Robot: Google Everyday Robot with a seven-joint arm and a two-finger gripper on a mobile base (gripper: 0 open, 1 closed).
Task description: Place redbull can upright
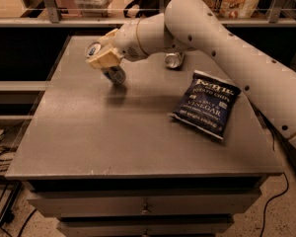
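The gripper (104, 58), over the back left of the table (89, 132), is holding the redbull can (116, 75) and covering its middle. The arm (227, 43) is hiding part of the green can (173, 60) and running off the right edge.
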